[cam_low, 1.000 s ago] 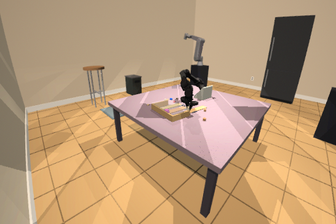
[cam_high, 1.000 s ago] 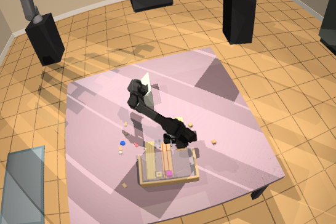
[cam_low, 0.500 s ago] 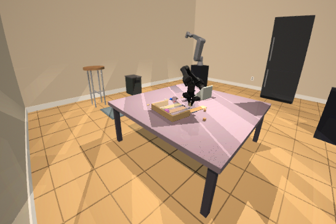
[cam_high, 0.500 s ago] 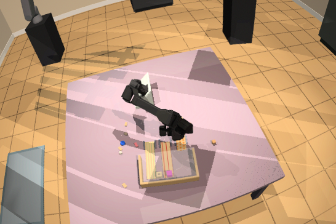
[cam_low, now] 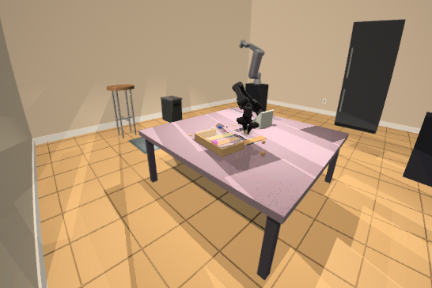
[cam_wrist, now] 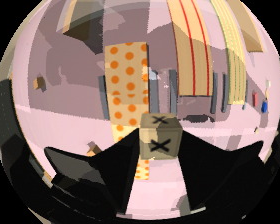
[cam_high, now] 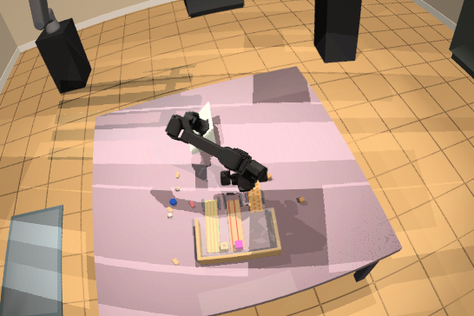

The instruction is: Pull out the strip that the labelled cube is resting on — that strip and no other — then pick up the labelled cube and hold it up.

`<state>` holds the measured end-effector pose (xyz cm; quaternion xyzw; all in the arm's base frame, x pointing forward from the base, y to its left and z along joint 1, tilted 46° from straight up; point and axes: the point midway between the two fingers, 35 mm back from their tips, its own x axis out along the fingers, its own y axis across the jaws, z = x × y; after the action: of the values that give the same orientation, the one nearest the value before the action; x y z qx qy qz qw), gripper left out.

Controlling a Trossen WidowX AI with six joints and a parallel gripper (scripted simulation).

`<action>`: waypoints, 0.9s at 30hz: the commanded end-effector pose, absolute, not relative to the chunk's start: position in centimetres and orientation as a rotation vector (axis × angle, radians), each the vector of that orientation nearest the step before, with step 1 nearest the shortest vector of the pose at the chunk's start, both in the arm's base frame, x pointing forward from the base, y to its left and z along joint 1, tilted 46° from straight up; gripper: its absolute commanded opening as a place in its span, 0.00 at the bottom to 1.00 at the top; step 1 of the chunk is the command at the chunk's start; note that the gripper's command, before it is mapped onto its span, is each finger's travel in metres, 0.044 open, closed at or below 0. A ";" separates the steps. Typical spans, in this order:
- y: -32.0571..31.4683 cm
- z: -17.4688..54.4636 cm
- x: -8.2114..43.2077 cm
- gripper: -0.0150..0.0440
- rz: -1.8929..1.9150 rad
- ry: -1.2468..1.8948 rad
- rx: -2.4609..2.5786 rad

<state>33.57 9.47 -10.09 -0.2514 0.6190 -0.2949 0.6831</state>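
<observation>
The labelled cube [cam_low: 246, 132] [cam_wrist: 161, 145], tan with black X marks, is between the fingers of my gripper [cam_wrist: 158, 132], which is shut on it and holds it above the table. In the top view the arm hides the cube. The orange-dotted strip [cam_high: 256, 200] [cam_low: 255, 140] [cam_wrist: 127, 70] lies below, outside the tray's open side, with nothing seen resting on it. The red-striped strip [cam_high: 234, 218] [cam_wrist: 193, 55] and green-striped strip [cam_high: 211, 222] [cam_wrist: 231, 55] lie partly in the tray [cam_high: 239, 256] [cam_low: 231, 151]. A magenta cube [cam_high: 238, 245] [cam_low: 214, 142] and a tan cube [cam_high: 224, 246] are at their far ends.
Low grey guides [cam_wrist: 173, 92] stand beside the strips at the tray's open side. A pale upright panel [cam_high: 208, 114] [cam_low: 264, 119] stands near the arm's base. Small blocks lie about, one [cam_high: 301, 200] [cam_low: 263, 153] [cam_wrist: 39, 82] right of the tray. A blue piece [cam_high: 173, 201] [cam_wrist: 264, 107] lies left.
</observation>
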 end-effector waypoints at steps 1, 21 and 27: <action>9.1 -9.8 32.3 0.25 -0.661 1.391 -0.554; 9.5 -7.1 28.1 0.25 -0.660 1.392 -0.558; 10.2 -6.3 27.9 0.25 -0.660 1.392 -0.558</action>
<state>28.09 9.97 -6.71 -0.2519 0.6181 -0.2920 0.6850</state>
